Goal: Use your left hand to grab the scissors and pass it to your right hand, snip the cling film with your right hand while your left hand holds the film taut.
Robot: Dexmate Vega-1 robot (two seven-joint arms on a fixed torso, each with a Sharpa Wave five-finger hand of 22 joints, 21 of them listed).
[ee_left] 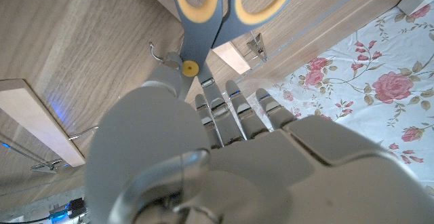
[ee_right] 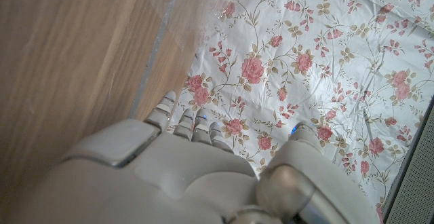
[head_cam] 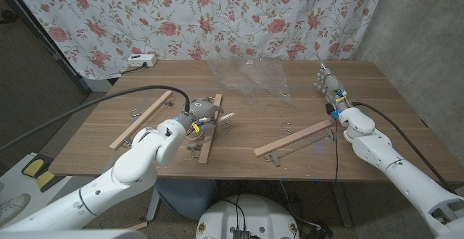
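My left hand (head_cam: 201,113) grips the scissors (head_cam: 224,117) at the table's left middle, over a wooden slat. In the left wrist view my left hand (ee_left: 203,149) has its fingers closed around the blades, and the grey and yellow handles of the scissors (ee_left: 203,27) point away from the palm. The clear cling film (head_cam: 250,80) lies crumpled at the back middle of the table. My right hand (head_cam: 330,88) stands at the right of the film with its fingers stretched out and apart, holding nothing. The film's edge (ee_right: 178,13) shows beyond my right hand (ee_right: 183,170).
Three wooden slats with metal clips lie on the table: one at the left (head_cam: 141,119), one under my left hand (head_cam: 211,139), one at the right front (head_cam: 293,139). A white power strip (head_cam: 140,60) sits at the back left. A floral curtain (head_cam: 217,14) hangs behind.
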